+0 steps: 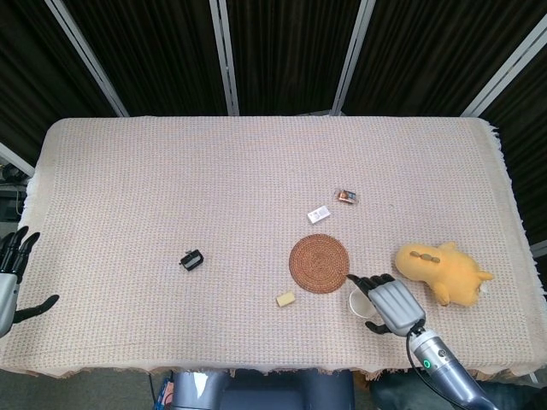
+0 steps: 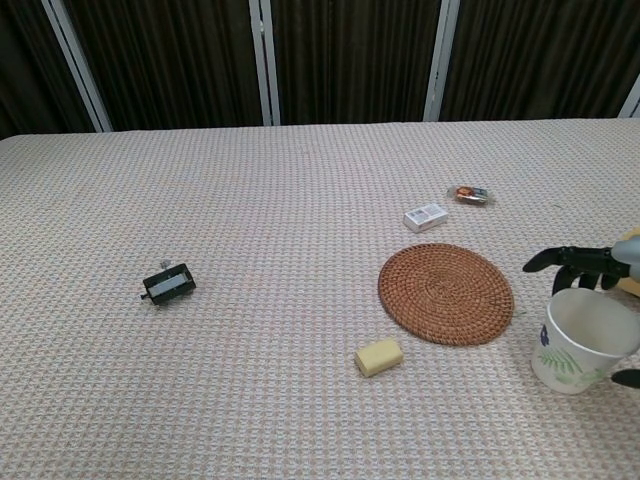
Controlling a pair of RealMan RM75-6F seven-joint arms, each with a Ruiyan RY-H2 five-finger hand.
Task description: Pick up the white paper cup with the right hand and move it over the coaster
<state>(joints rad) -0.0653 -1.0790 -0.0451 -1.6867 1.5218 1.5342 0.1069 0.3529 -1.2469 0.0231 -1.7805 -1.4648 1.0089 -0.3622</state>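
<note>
Right hand (image 1: 392, 305) spread over paper cup (image 2: 583, 340) | round woven coaster (image 1: 319, 263) beside

Beige woven tablecloth (image 1: 171, 171) covering table. Small black clip-like object (image 1: 191, 260) left of centre. Pale yellow rectangular block (image 1: 285, 299) near front edge. Small white box (image 1: 319, 214) and orange-wrapped packet (image 1: 346, 196) right of centre. Yellow plush toy (image 1: 440, 269) toward right edge.

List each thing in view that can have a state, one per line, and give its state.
White paper cup: upright, open end up, on the cloth beside the coaster.
Woven coaster: flat, bare.
Right hand: around the cup, grip unclear.
Left hand: open, holding nothing.
Plush toy: lying down.
</note>
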